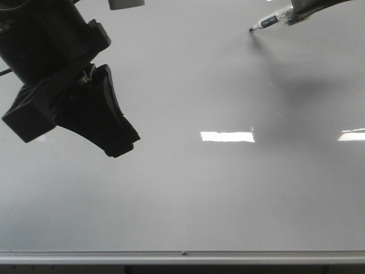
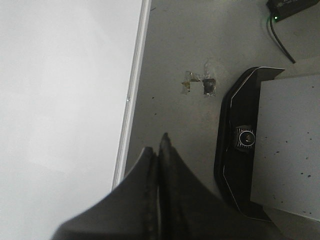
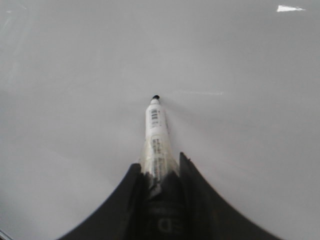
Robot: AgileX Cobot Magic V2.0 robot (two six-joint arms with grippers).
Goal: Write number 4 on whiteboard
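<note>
The whiteboard fills the front view, glossy pale grey, with a silver rail along its near edge. No number 4 is in view and I see no black strokes. My right gripper is shut on a white marker with a black tip. In the front view the marker slants down-left at the top right, its tip at or just above the board. My left gripper hangs over the board's left part, shut and empty. The left wrist view shows its fingers pressed together near the rail.
Two bright light reflections lie on the board. Beyond the rail, the left wrist view shows grey floor with taped scraps, a black base with a camera, a speckled grey panel and a cable.
</note>
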